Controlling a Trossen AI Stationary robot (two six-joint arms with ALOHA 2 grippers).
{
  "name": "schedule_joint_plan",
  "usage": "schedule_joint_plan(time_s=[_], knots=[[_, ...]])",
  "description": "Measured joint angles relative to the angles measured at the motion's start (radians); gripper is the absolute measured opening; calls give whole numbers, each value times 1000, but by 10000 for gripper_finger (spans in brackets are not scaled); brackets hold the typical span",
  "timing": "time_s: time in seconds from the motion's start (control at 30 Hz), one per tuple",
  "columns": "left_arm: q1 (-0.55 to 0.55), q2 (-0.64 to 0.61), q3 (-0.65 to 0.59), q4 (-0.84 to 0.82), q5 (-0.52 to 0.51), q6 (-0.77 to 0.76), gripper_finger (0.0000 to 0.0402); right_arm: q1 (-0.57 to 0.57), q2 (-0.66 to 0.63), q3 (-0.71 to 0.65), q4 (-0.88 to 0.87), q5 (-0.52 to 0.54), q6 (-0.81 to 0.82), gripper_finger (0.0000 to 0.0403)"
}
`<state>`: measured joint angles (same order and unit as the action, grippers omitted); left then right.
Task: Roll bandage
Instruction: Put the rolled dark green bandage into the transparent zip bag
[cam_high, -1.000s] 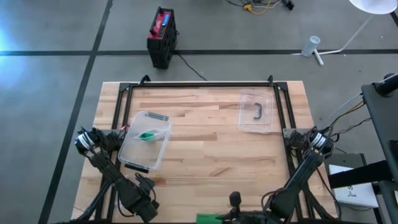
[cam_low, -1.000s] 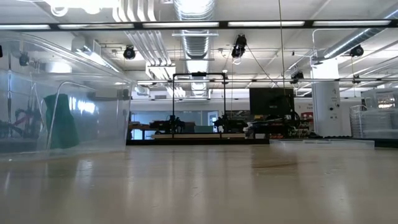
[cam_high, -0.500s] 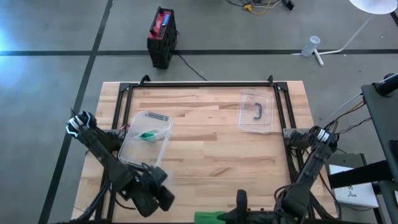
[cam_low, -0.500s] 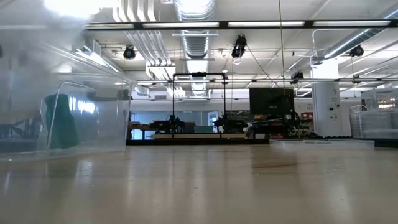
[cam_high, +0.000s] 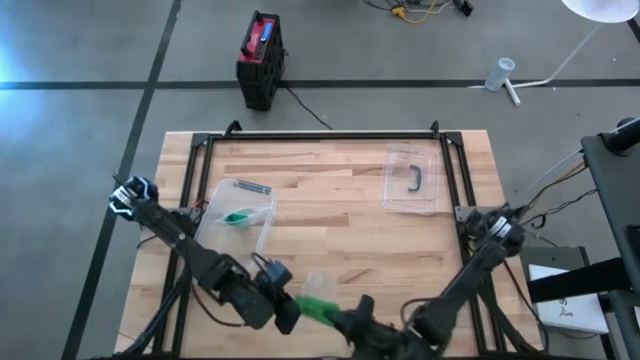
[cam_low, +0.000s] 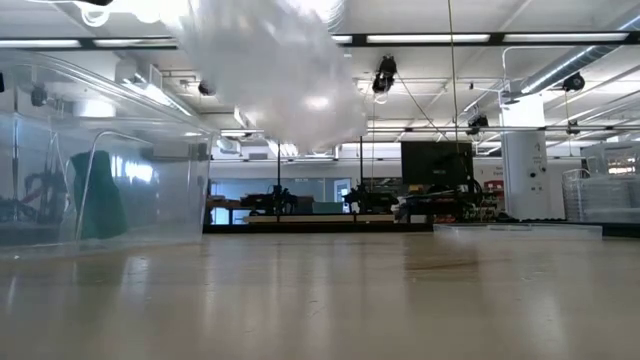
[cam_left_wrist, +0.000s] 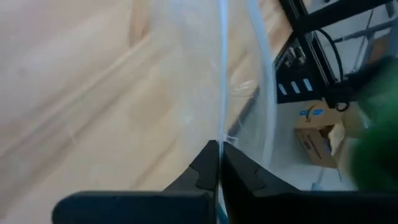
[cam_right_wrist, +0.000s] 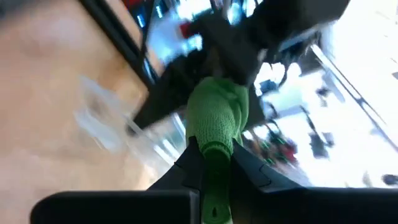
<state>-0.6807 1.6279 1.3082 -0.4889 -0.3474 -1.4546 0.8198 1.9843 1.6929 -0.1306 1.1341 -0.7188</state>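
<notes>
A slip is judged the main risk: the green bandage (cam_right_wrist: 216, 121), soft, knitted and limp, is pinched in the right gripper (cam_right_wrist: 211, 163) jaws just beside the clear bin (cam_high: 236, 222). A thin, glossy clear plastic film (cam_left_wrist: 239, 81) is clamped edge-on in the left gripper (cam_left_wrist: 219, 163); tearing or snagging is possible above the wooden counter (cam_high: 330, 235).

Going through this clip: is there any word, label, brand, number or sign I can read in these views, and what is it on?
None can be read.
Cardboard box beyond the table edge, left wrist view: a blue mark, too blurred to read.
Red and black case on the floor, high view: a blue patch on top, too small to read.
White box beside the right arm's base, high view: dark print, too small to read.
</notes>
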Motion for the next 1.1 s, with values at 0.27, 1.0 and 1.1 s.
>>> schedule_joint_plan(time_s=[0.27,1.0,1.1], knots=[[25,-44,5,-11,-6,103,0,-55,17,-9,-213,-12,48,29],[64,-102,5,-26,27,340,0,-59,-22,-9,-288,-461,258,29],[63,-96,5,31,50,389,0,-87,-24,-9,-294,-537,331,29]])
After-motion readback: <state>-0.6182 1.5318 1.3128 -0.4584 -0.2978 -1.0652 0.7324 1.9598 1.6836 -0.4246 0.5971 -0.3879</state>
